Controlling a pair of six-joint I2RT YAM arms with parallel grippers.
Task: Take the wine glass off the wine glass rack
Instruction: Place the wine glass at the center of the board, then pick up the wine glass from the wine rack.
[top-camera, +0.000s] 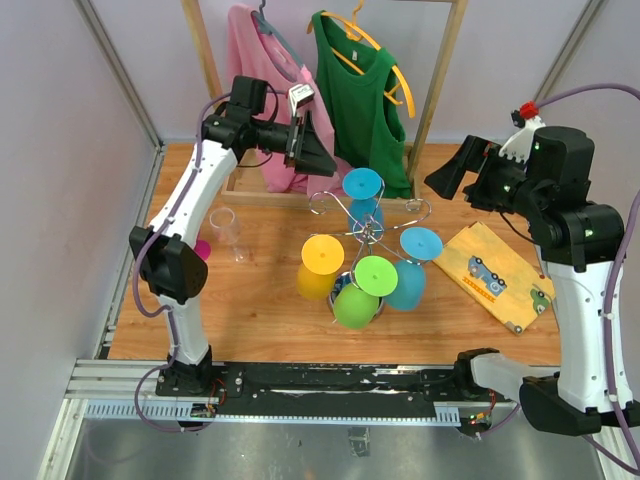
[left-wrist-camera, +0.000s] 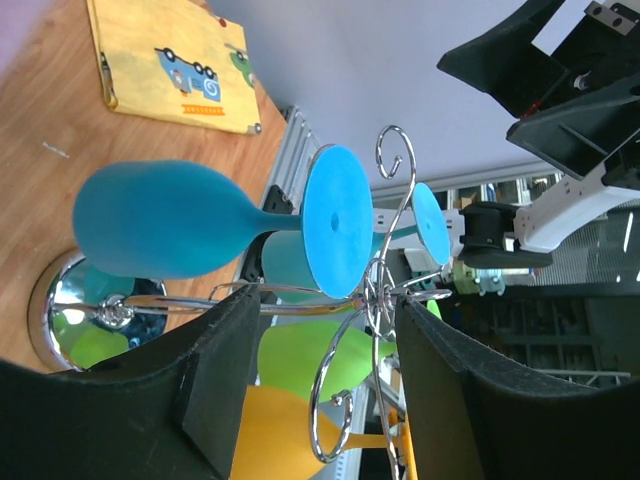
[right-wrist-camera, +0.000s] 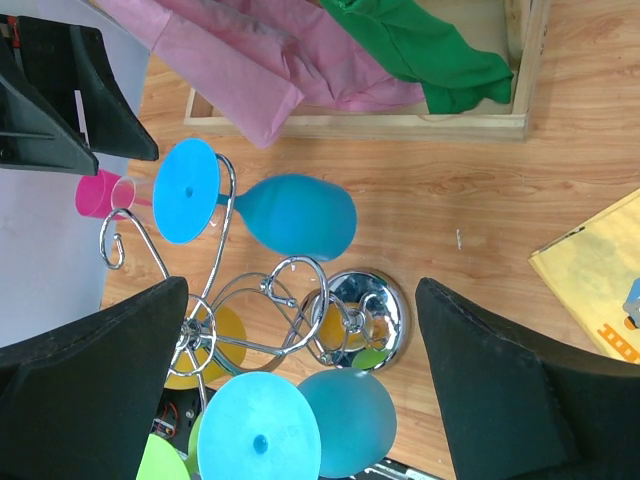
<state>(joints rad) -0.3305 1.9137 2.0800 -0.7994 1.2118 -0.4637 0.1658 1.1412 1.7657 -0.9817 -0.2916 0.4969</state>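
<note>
Hovering spread apart and grasping nothing, the left tool (left-wrist-camera: 320, 390) faces the blue plastic wine glass (left-wrist-camera: 165, 235). That glass hangs bowl-down by its round foot at the twelve o'clock side of the shiny chrome wire wine glass rack (top-camera: 365, 232), which stands mid-way across the wooden worktop (top-camera: 255, 315).

The likeliest trouble is the scrolled wire. It lies right between the tool's two sides, so closing here could pinch chrome rather than stem, and a pull would then drag or tip the whole stand. A tilt would probably shake the yellow plastic wine glass (top-camera: 320, 262) at eight o'clock, the green plastic wine glass (top-camera: 372, 282) at six and the pale blue plastic wine glass (top-camera: 420, 245) at three. Lifting straight up, instead of sliding the foot outward along its arm, could also jam it against the curl.

The right tool (top-camera: 452, 178), released wide at two o'clock, grips nothing, so the mirror base is unbraced.
</note>
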